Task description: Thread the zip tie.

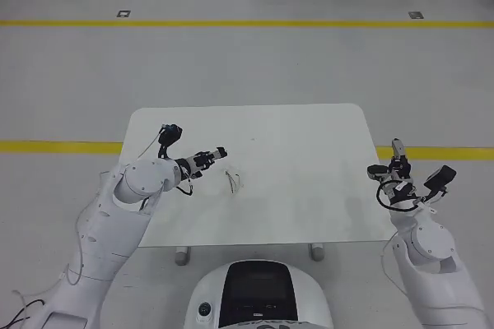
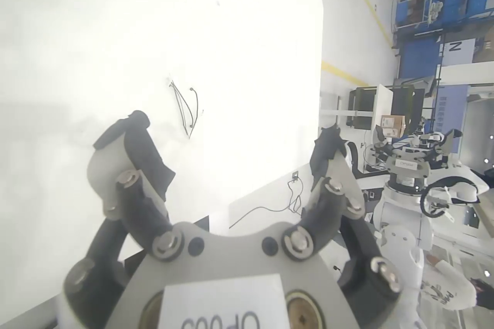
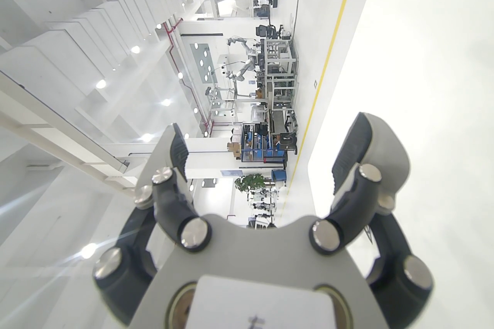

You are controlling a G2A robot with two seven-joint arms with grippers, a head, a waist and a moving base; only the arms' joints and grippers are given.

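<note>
Thin dark plastic zip tie (image 1: 233, 181) on white rounded table (image 1: 313, 164), left of centre. Just behind-left of it, left gripper (image 1: 221, 153). Beyond table's right edge, right gripper (image 1: 398, 148).

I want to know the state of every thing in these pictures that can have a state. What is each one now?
zip tie: lying loose on the table, held by nothing; too thin to tell if threaded.
left end effector: open, empty, above the table near the zip tie.
right end effector: open, empty, beyond the table's edge.
</note>
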